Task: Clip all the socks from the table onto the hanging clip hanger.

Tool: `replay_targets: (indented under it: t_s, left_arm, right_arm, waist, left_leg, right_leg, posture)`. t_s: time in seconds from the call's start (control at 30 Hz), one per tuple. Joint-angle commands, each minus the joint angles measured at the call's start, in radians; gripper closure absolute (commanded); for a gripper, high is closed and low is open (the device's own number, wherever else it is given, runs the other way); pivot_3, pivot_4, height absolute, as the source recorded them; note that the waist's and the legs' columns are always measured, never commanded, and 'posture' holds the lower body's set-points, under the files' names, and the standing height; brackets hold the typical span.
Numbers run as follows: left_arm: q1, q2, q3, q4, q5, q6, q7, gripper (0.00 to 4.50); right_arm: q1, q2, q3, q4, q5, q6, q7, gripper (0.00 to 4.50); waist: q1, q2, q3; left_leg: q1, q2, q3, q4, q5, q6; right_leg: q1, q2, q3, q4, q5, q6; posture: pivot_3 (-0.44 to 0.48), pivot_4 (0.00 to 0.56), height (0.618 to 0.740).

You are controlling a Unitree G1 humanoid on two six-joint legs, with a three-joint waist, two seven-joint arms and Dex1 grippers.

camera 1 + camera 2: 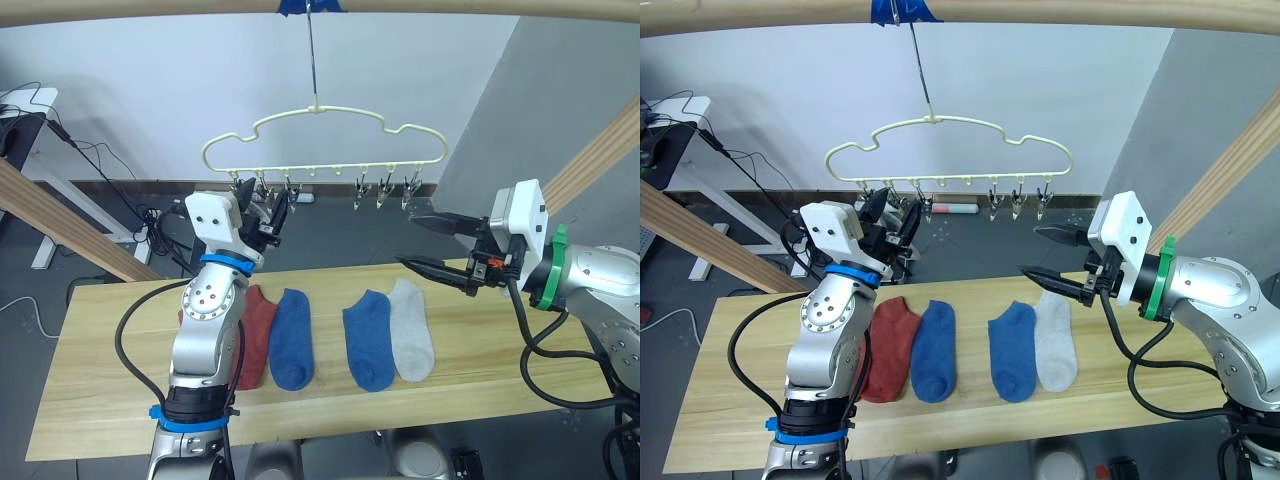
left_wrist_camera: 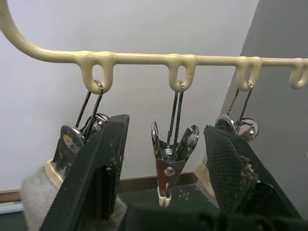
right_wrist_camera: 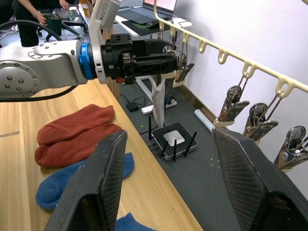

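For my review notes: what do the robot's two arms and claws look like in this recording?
Both arms are silver-grey metal with white camera housings at the wrists and loose black cables. The left arm carries blue rings at wrist and forearm joints; the right arm has a green ring. The left claw and right claw each have two black fingers, textured on the inner pads.

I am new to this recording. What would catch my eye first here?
The cream clip hanger hangs above the table, with the left gripper raised at its clips. A grey sock hangs beside it. Below lie red socks, two blue socks and a grey one.
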State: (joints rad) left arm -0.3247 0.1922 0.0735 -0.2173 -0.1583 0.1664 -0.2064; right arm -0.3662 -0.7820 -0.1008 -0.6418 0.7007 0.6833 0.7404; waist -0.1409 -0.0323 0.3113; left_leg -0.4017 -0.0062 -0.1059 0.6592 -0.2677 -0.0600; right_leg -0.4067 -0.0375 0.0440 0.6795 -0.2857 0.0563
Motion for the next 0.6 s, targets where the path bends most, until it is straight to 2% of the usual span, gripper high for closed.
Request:
replay_targets:
  t_s: [0.03, 0.17, 0.27, 0.37, 0.6]
  left_arm:
    - [-0.009, 0.002, 0.0, -0.058, -0.001, -0.004, 0.004, 2.66]
    - [-0.008, 0.004, -0.002, -0.075, -0.008, 0.005, -0.005, 3.78]
    - [-0.006, 0.008, 0.001, -0.083, -0.008, 0.012, -0.006, 4.26]
    - [0.0, 0.01, 0.003, -0.09, -0.008, 0.017, -0.007, 4.42]
    - [0.015, 0.017, 0.009, -0.11, -0.019, 0.036, -0.016, 4.43]
  right_arm:
    - [-0.001, -0.01, -0.039, -0.027, 0.022, -0.006, 0.001, 1.55]
    - [-0.001, -0.009, -0.04, -0.027, 0.027, -0.005, -0.001, 1.55]
    - [-0.001, -0.01, -0.04, -0.027, 0.031, -0.004, -0.002, 1.55]
    - [0.002, -0.01, -0.038, -0.028, 0.033, -0.004, -0.003, 1.55]
    - [0.062, -0.046, 0.005, -0.042, -0.025, 0.012, -0.024, 1.55]
  waist:
    - [0.0, 0.0, 0.0]
    - [0.0, 0.0, 0.001]
    - [0.0, 0.0, 0.001]
    - [0.0, 0.0, 0.001]
    - [0.002, 0.0, 0.002]
  left_leg:
    - [0.0, 0.0, 0.0, 0.0, 0.0, 0.0]
    - [0.0, 0.0, 0.0, 0.0, 0.0, 0.0]
    - [0.0, 0.0, 0.0, 0.0, 0.0, 0.0]
    - [0.0, 0.0, 0.0, 0.0, 0.0, 0.0]
    - [0.0, 0.0, 0.0, 0.0, 0.0, 0.0]
  right_leg:
    - [0.0, 0.0, 0.0, 0.0, 0.0, 0.0]
    - [0.0, 0.0, 0.0, 0.0, 0.0, 0.0]
    - [0.0, 0.0, 0.0, 0.0, 0.0, 0.0]
    - [0.0, 0.0, 0.0, 0.0, 0.0, 0.0]
    - [0.0, 0.0, 0.0, 0.0, 0.0, 0.0]
  posture:
    - [-0.299, 0.328, 0.74]
    - [-0.299, 0.328, 0.74]
    - [-0.299, 0.328, 0.74]
    - [-0.291, 0.325, 0.74]
    - [-0.291, 0.325, 0.74]
